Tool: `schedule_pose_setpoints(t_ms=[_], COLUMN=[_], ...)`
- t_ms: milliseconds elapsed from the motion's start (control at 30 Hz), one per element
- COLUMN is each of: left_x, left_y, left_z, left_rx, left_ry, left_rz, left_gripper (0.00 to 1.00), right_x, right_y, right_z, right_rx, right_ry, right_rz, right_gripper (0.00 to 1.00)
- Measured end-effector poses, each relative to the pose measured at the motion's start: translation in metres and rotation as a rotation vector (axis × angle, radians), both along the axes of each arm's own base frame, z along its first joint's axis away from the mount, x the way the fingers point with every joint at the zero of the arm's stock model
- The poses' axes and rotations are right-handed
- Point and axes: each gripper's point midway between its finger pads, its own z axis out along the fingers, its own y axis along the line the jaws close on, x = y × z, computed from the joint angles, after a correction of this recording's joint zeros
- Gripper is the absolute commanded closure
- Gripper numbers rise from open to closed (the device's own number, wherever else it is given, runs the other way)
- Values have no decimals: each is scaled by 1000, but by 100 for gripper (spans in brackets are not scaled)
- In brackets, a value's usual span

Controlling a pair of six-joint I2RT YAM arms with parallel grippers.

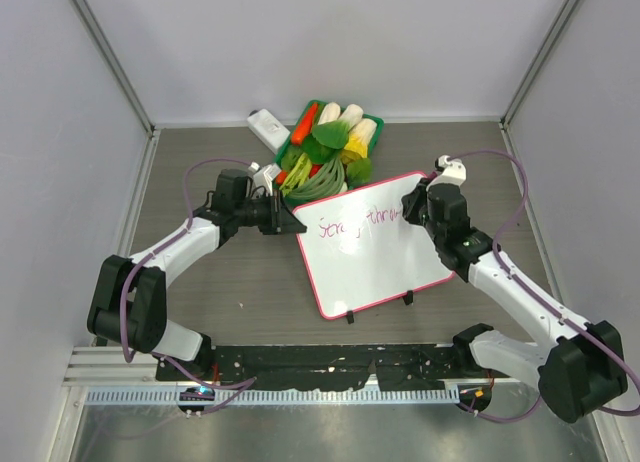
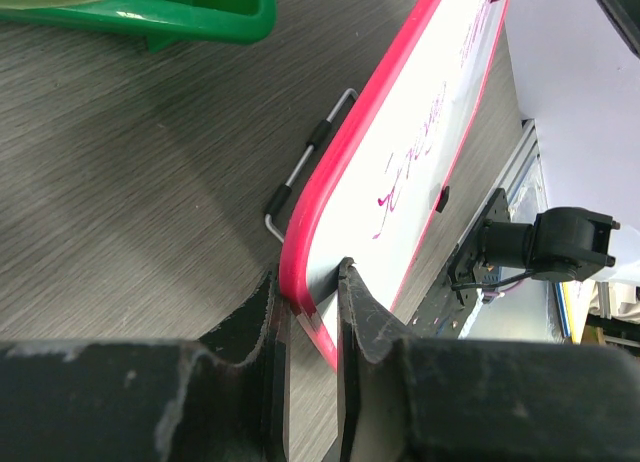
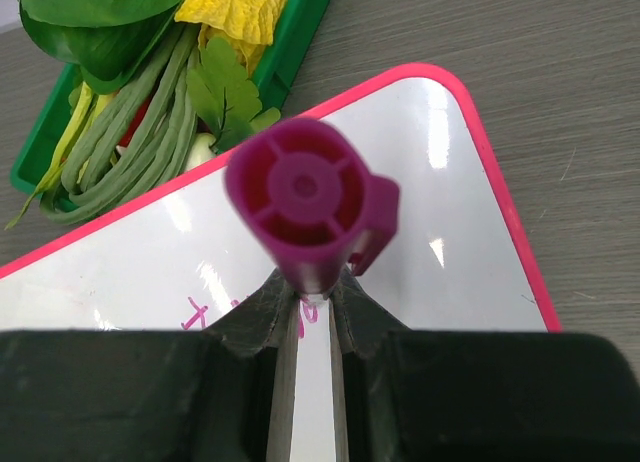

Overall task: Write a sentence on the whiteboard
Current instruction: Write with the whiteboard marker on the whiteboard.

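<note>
The whiteboard, white with a pink-red rim, lies tilted in the middle of the table. Magenta letters of the sentence run along its upper part in one line. My left gripper is shut on the board's left corner; in the left wrist view its fingers pinch the pink rim of the whiteboard. My right gripper is over the board's upper right part, shut on a magenta marker that stands upright over the whiteboard. The marker's tip is hidden. Some letters of the sentence show beside the right fingers.
A green basket of vegetables sits just behind the board, clear of its top edge. A small white block lies to its left. The board's wire stand sticks out underneath. A black rail runs along the near edge.
</note>
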Motion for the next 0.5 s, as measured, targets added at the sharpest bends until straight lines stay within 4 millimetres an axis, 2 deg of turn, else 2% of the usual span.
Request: schedule_pose_setpoints(t_ms=[500], left_x=[0], left_y=[0], left_z=[0], left_rx=[0], left_ry=[0], left_rz=[-1], left_gripper=[100], right_x=[9], right_y=[0], right_z=[7], right_rx=[-9], right_ry=[-9], right_rz=[-20], right_gripper=[99])
